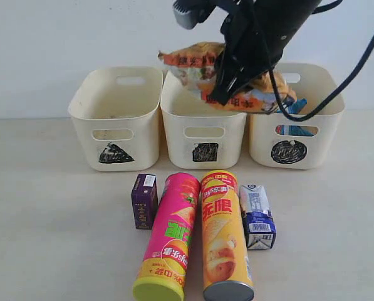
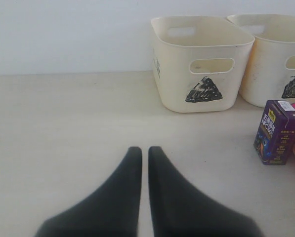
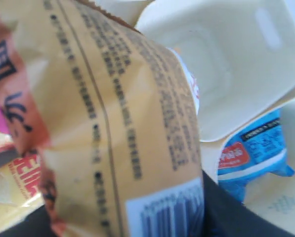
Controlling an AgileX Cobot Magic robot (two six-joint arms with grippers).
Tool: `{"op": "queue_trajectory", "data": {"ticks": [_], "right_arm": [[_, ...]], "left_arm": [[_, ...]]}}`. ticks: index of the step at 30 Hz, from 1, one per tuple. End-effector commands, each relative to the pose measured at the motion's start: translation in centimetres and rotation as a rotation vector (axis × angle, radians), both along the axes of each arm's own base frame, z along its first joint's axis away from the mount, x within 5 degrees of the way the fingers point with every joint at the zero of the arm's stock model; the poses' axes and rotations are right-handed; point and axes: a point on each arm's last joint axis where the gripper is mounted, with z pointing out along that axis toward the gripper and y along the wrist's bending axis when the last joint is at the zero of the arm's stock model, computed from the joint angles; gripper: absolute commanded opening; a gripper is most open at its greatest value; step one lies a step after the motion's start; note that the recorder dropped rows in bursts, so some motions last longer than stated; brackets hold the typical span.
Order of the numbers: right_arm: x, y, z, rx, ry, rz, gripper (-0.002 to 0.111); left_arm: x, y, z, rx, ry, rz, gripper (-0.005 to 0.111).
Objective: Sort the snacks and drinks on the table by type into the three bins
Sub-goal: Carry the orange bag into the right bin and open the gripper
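My right gripper (image 1: 229, 93) is shut on the orange foil bag (image 1: 193, 63) (image 3: 112, 123) and holds it in the air over the rims of the square bin (image 1: 174, 132) and the circle bin (image 1: 324, 125). One dark finger (image 3: 236, 212) shows on each side of the bag. The blue foil bag (image 1: 297, 106) (image 3: 256, 148) lies inside the circle bin. On the table (image 1: 49, 219) lie the pink tube (image 1: 170, 235), the orange-yellow tube (image 1: 223, 235), the purple carton (image 1: 144, 200) (image 2: 277, 131) and the white and blue carton (image 1: 257, 216). My left gripper (image 2: 145, 150) is shut and holds nothing, over bare table.
The triangle bin (image 1: 114, 119) (image 2: 201, 64) stands leftmost, with the square bin (image 2: 271, 64) beside it. A black cable (image 1: 356, 69) loops from the right arm over the circle bin. A white wall runs behind the bins.
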Motion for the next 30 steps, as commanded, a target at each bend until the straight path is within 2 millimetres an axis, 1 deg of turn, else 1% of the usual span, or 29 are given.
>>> {"op": "queue_trajectory", "data": {"ticks": [1, 5, 10, 12, 15, 20, 24, 27, 28, 30], "right_arm": [[0.8, -1.5, 1.6, -0.018, -0.144, -0.102, 0.0], [2.8, -3.0, 1.6, 0.038, -0.2, -0.183, 0.0], [6.4, -5.8, 0.5, 0.139, -0.271, -0.304, 0.0], [8.0, -6.9, -0.4, 0.18, -0.287, -0.354, 0.0], [10.1, -8.0, -2.1, 0.224, -0.311, -0.392, 0.0], [13.2, -8.8, -5.4, 0.294, -0.352, -0.415, 0.0], [15.0, -9.3, -8.1, 0.344, -0.356, -0.44, 0.002], [15.9, -9.7, -9.7, 0.352, -0.357, -0.445, 0.013], [16.0, -9.7, -10.3, 0.349, -0.35, -0.445, 0.02], [16.5, -10.2, -11.4, 0.337, -0.334, -0.458, 0.036]], "left_arm": [[0.0, 0.0, 0.2, -0.01, -0.012, 0.004, 0.004], [0.0, 0.0, 0.2, -0.01, -0.012, 0.004, 0.004], [0.0, 0.0, 0.2, -0.01, -0.012, 0.004, 0.004], [0.0, 0.0, 0.2, -0.01, -0.012, 0.004, 0.004], [0.0, 0.0, 0.2, -0.01, -0.012, 0.004, 0.004], [0.0, 0.0, 0.2, -0.01, -0.012, 0.004, 0.004], [0.0, 0.0, 0.2, -0.01, -0.012, 0.004, 0.004], [0.0, 0.0, 0.2, -0.01, -0.012, 0.004, 0.004], [0.0, 0.0, 0.2, -0.01, -0.012, 0.004, 0.004], [0.0, 0.0, 0.2, -0.01, -0.012, 0.004, 0.004]]}}
